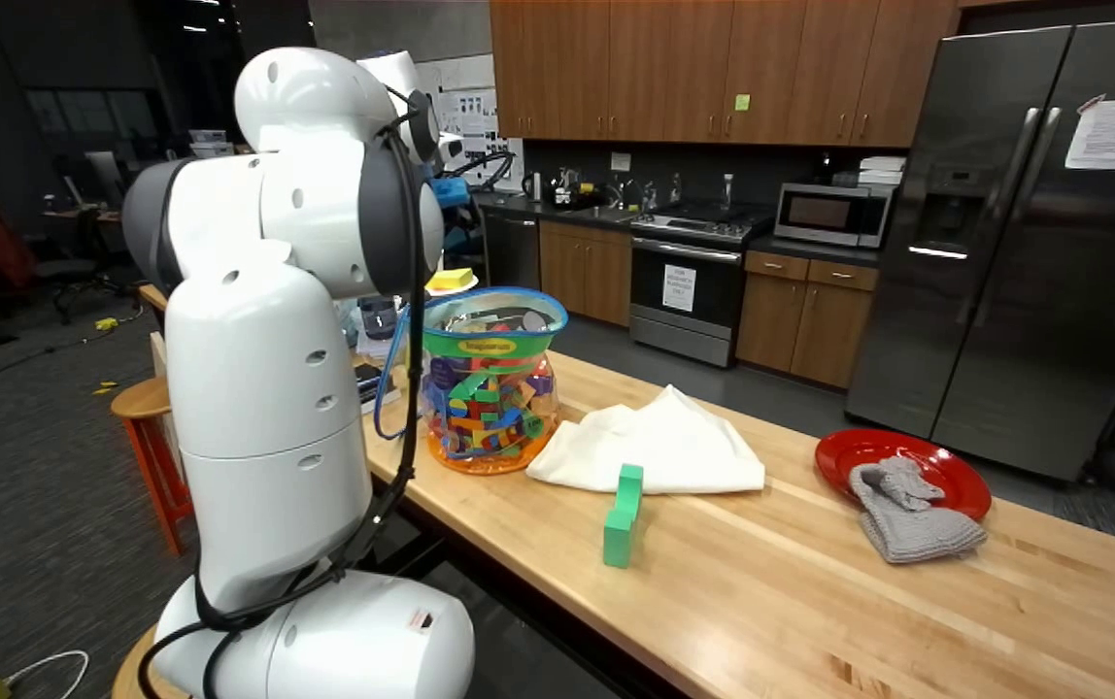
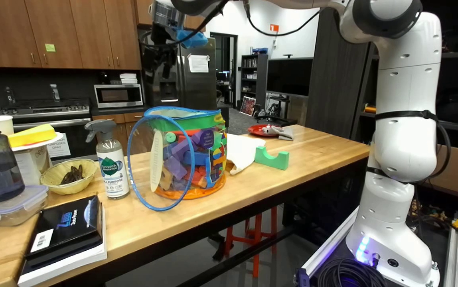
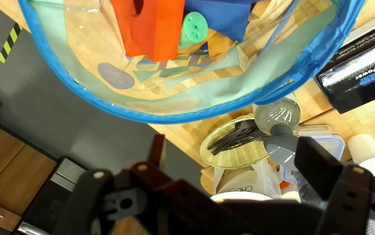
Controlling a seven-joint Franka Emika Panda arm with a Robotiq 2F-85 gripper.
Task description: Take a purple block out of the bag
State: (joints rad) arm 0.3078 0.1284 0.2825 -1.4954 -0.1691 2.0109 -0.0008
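A clear, rounded plastic bag (image 2: pixel 197 123) with a blue rim and green band stands upright just left of center in an exterior view, on a pale wooden tabletop (image 2: pixel 257 185), holding multicolored toy blocks (image 2: pixel 199 159). A purple block (image 2: pixel 175 167) shows through its wall, inside, while a round, blue-edged flap (image 2: pixel 163 209) hangs down at its left. In the wrist view, the bag's rim curves across the top of the frame, with a red-orange block (image 3: pixel 154 32) and a pale green cylinder (image 3: pixel 195 27) inside it. At the bottom of that frame, the black two-fingered gripper (image 3: pixel 233 151) has its fingers spread wide apart; in an exterior view it hangs at upper left, higher than the bag, on a white jointed arm (image 2: pixel 408 87). Just beside the bag in an exterior view lies a white fabric cloth (image 1: pixel 655 447), near a green, arch-shaped block (image 1: pixel 622 519). At right, a gray knitted cloth (image 1: pixel 917 532) drapes over the edge of a round red dish (image 1: pixel 841 453). At left in an exterior view sit a clear spray bottle (image 2: pixel 112 169) with a gray head, a yellow wicker basket (image 2: pixel 59 189) of dark utensils (image 2: pixel 73 174) and, lower left, a glossy black box (image 2: pixel 65 227).
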